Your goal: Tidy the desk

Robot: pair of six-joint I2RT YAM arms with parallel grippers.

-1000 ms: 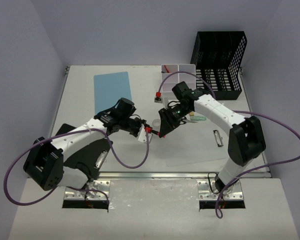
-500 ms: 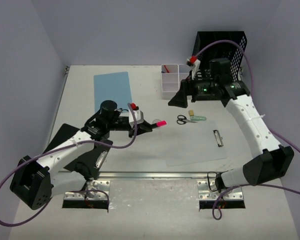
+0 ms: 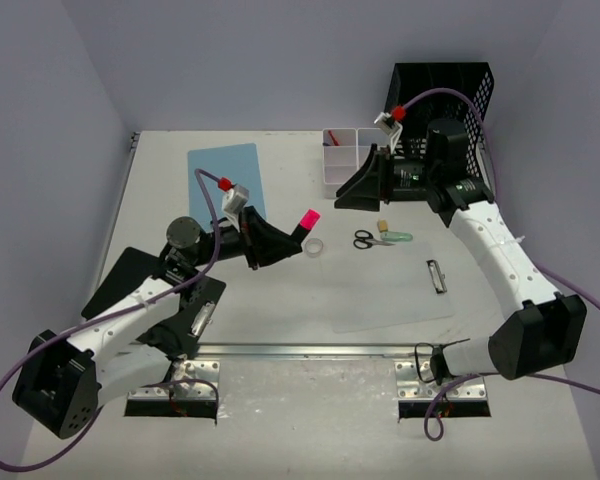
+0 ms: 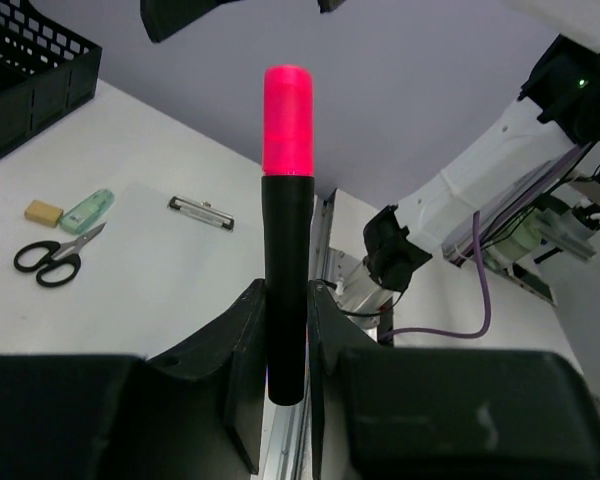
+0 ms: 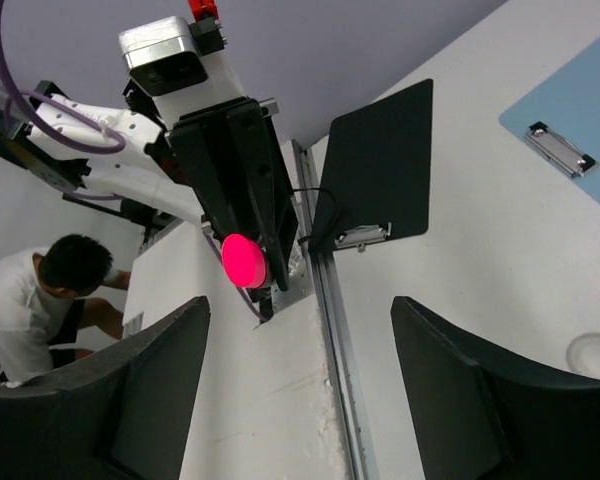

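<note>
The off-white desk (image 3: 160,205) has a metal rail (image 3: 310,350) along its near edge. My left gripper (image 3: 278,240) is raised over the desk's middle, shut on a black marker with a pink cap (image 3: 307,217). In the left wrist view the marker (image 4: 287,250) stands up between my fingers (image 4: 242,340). My right gripper (image 3: 352,195) is open and empty, held in the air in front of the white bins (image 3: 345,165). In the right wrist view it (image 5: 300,390) faces the left gripper and the pink cap (image 5: 243,260).
A blue clipboard (image 3: 225,180) lies at the back left and a black clipboard (image 3: 130,280) under the left arm. A tape roll (image 3: 314,246), scissors (image 3: 365,240), an eraser (image 3: 382,227), a green object (image 3: 398,237) and a metal clip (image 3: 436,275) lie mid-desk. A black mesh rack (image 3: 440,115) stands back right.
A second ago both grippers met at the marker mid-desk. The right gripper has drawn back to the white bins. The left gripper has lifted the marker and tilted it upward.
</note>
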